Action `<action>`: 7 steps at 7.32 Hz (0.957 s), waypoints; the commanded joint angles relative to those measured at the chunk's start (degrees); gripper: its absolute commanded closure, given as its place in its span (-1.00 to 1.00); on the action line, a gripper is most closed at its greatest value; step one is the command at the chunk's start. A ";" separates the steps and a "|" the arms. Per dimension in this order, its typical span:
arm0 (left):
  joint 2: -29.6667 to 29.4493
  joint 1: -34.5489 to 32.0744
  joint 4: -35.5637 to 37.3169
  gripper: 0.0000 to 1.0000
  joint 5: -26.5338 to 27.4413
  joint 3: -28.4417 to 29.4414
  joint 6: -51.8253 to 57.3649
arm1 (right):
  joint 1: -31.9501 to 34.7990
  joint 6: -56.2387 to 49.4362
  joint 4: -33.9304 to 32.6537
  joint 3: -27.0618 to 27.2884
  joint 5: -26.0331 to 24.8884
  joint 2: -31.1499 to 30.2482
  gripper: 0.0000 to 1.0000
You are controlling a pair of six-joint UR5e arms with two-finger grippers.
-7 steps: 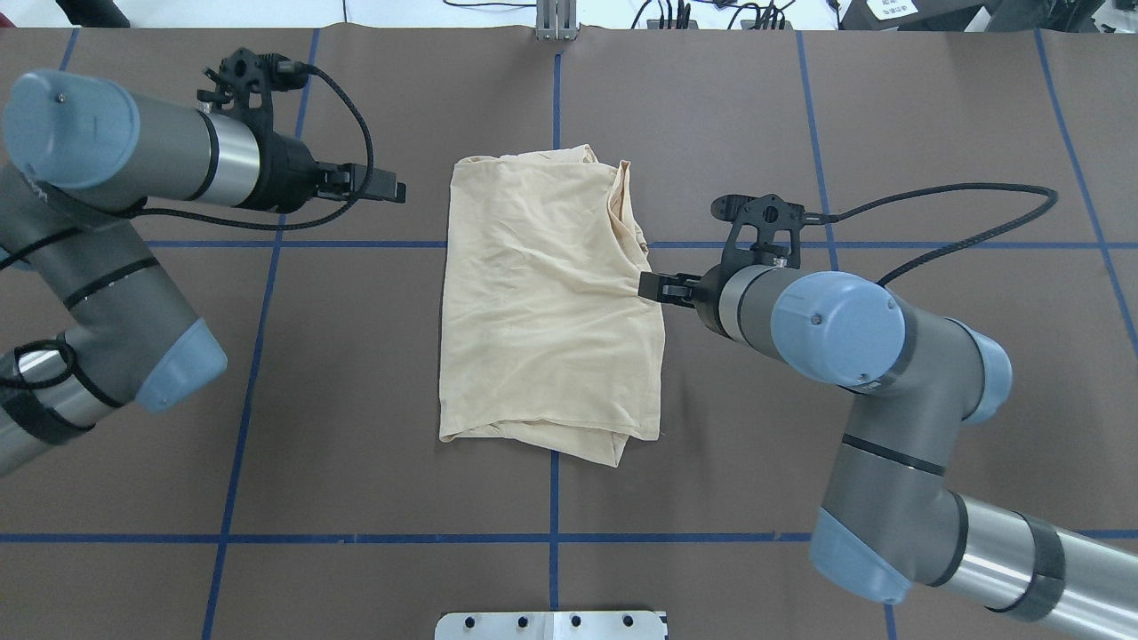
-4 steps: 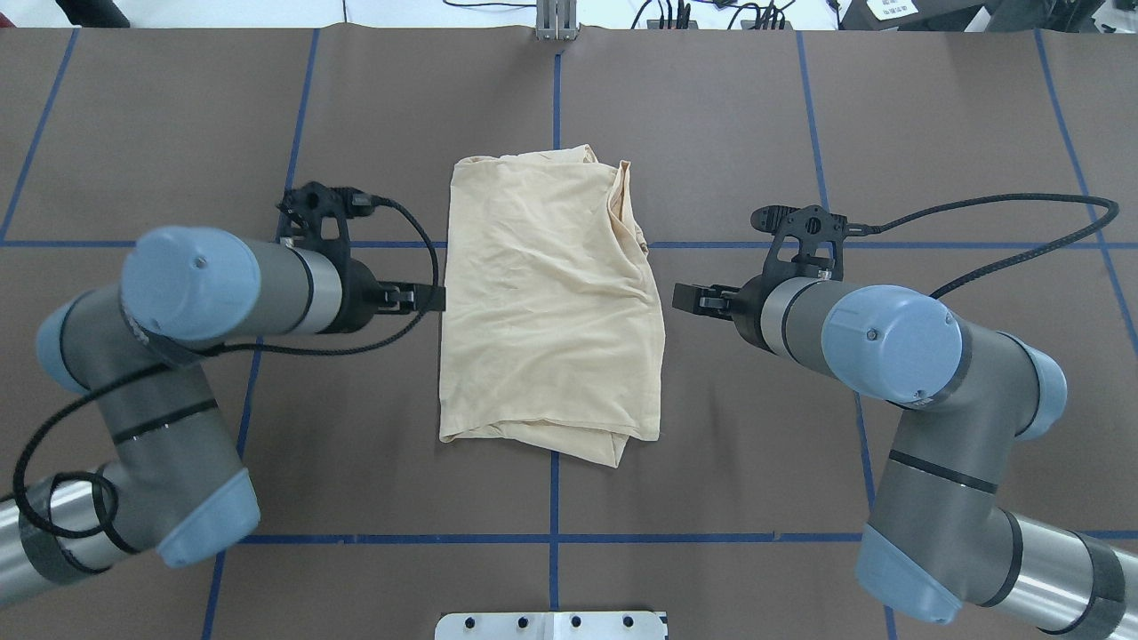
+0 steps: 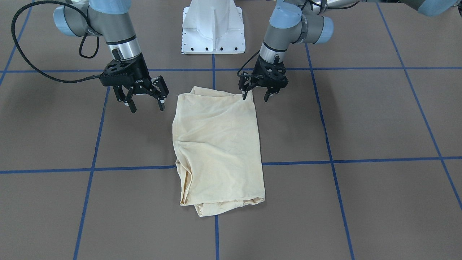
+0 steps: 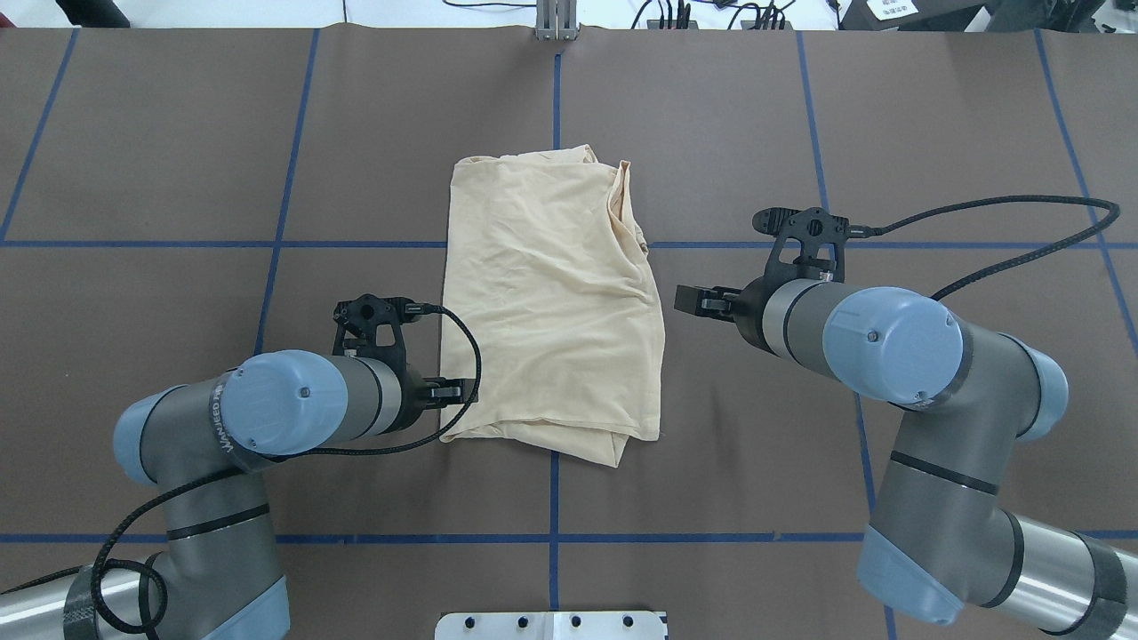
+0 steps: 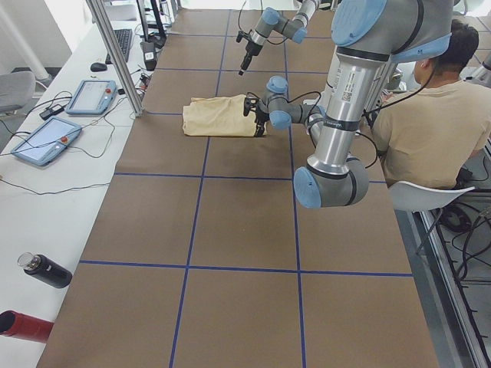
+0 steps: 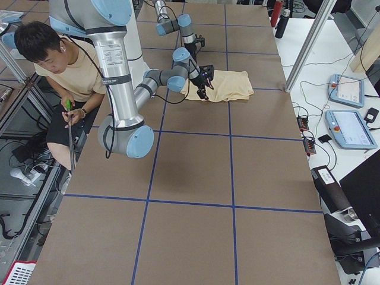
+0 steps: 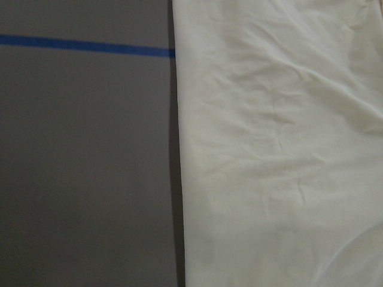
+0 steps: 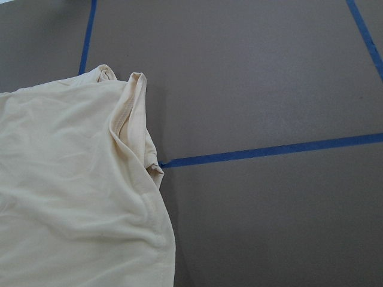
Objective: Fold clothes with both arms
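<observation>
The cream-yellow shirt (image 4: 551,302) lies folded into a rough rectangle at the table's middle, its print hidden. It also shows in the front view (image 3: 216,144) and in both wrist views (image 7: 275,149) (image 8: 72,197). My left gripper (image 4: 452,391) is open at the shirt's near-left corner. In the front view the left gripper (image 3: 256,97) straddles that edge, one fingertip (image 3: 245,96) above the cloth. My right gripper (image 4: 680,300) is open and empty, just off the shirt's right edge. In the front view the right gripper (image 3: 148,108) hangs above the table, apart from the cloth.
The white pedestal base (image 3: 213,29) stands at the robot's side. Blue tape lines cross the brown table (image 4: 800,133). A seated person (image 5: 430,115) is beside the table. Teach pendants (image 5: 46,138) and bottles (image 5: 46,272) lie on a side bench.
My left arm swung from beside the shirt's far-left corner to its left edge, then to its near-left corner. My right gripper drew back a little from the shirt's right edge.
</observation>
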 commanded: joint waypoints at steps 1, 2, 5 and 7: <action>-0.53 1.43 -0.16 -0.38 -0.03 0.71 -0.40 | -0.06 0.00 0.00 -0.04 0.00 0.00 -1.00; -0.88 1.79 -0.16 -0.26 -0.03 0.80 -0.40 | -0.06 0.00 0.00 -0.04 0.00 0.00 -1.00; -0.89 2.67 -0.34 -0.06 -0.12 0.98 -0.40 | -0.15 0.00 0.00 -0.12 0.00 0.00 -1.00; -0.97 2.67 -0.43 -0.03 -0.12 1.68 -0.40 | -0.24 0.00 0.00 -0.12 0.00 0.00 -1.00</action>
